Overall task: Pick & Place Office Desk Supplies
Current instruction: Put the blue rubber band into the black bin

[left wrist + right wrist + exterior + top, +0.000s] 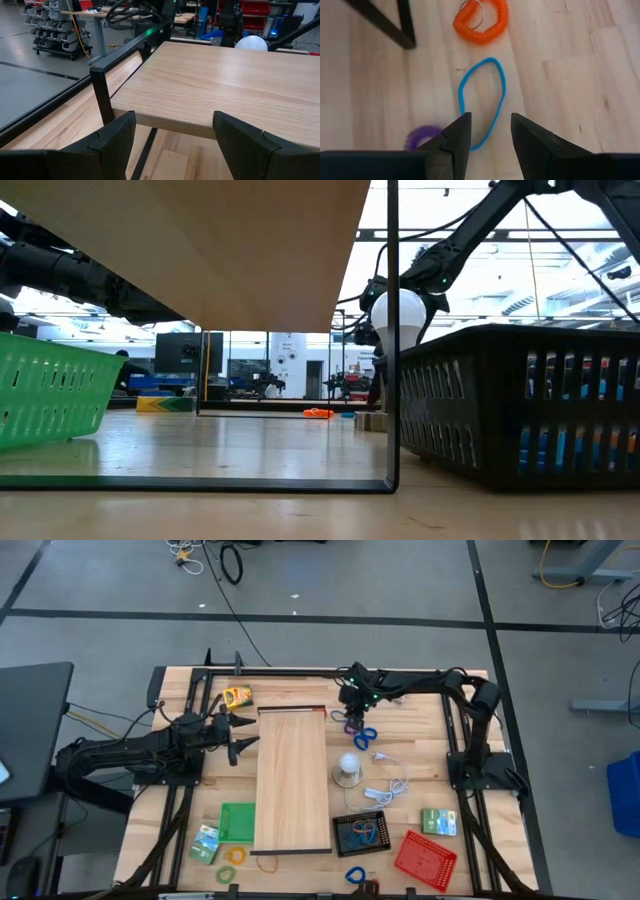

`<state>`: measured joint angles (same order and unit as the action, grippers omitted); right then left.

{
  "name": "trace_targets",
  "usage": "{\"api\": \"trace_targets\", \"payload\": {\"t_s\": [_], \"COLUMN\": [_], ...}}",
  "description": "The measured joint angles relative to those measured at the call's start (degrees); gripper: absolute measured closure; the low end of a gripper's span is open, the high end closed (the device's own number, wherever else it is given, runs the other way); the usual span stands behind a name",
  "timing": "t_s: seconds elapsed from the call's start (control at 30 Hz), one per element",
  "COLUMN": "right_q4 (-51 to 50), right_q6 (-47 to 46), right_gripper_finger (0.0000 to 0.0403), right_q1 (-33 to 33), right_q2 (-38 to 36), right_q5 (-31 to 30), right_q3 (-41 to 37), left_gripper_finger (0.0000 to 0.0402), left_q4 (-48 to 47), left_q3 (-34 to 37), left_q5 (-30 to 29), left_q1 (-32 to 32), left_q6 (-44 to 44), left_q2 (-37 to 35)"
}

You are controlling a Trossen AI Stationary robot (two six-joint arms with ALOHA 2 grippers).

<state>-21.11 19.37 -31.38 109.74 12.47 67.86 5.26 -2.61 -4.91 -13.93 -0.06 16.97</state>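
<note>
Right wrist view: the right gripper [487,131] hangs over the blue band [481,100], fingers part-spread to straddle its near end; orange coil [481,21] beyond, purple coil [421,137] beside one finger. Left gripper [172,137] waits, fingers wide, facing the board [230,80].

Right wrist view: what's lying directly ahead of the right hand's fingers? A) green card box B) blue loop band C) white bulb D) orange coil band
B: the blue loop band lies on the table right between and ahead of the right hand fingers, which stand open; the orange coil band is farther off.
</note>
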Motion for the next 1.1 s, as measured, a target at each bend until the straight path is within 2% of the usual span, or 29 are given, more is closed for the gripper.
{"api": "trace_targets", "payload": {"t_s": [0.97, 1.1], "right_q4": [-0.9, -1.1], "right_q6": [1.1, 1.2], "right_gripper_finger": [0.0257, 0.0282], "right_q1": [0.8, 1.2], "right_q2": [3.6, 3.6], "right_q5": [-4.0, -4.6], "right_q3": [1.2, 1.2], "left_gripper_finger": [0.0129, 0.0129], "left_q4": [-0.2, -0.2], "left_q3": [-0.1, -0.1], "left_q5": [-0.2, -0.2], "left_q1": [0.0, 0.0], "left_q6": [-0.6, -0.6], "left_q2": [0.3, 0.3]}}
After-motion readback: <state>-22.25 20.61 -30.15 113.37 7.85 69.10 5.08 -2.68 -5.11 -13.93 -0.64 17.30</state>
